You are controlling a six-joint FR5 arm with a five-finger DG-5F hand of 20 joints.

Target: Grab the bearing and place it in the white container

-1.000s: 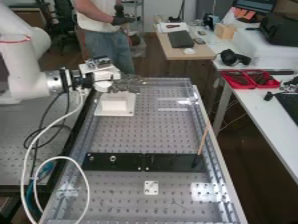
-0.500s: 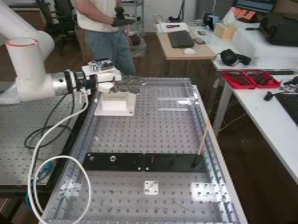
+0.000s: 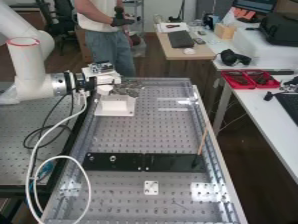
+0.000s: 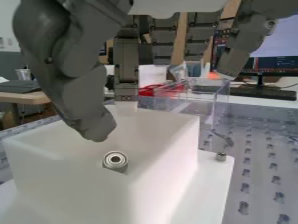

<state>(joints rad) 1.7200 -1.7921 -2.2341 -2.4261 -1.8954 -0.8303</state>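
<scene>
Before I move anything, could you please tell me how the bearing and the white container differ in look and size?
The bearing is round and metallic grey, while the container is boxy and white. The bearing is small, the container far larger. Neither is gripped by the hand.

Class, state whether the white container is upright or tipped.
Upright: the white container stands level, its flat base plate beneath it.
</scene>
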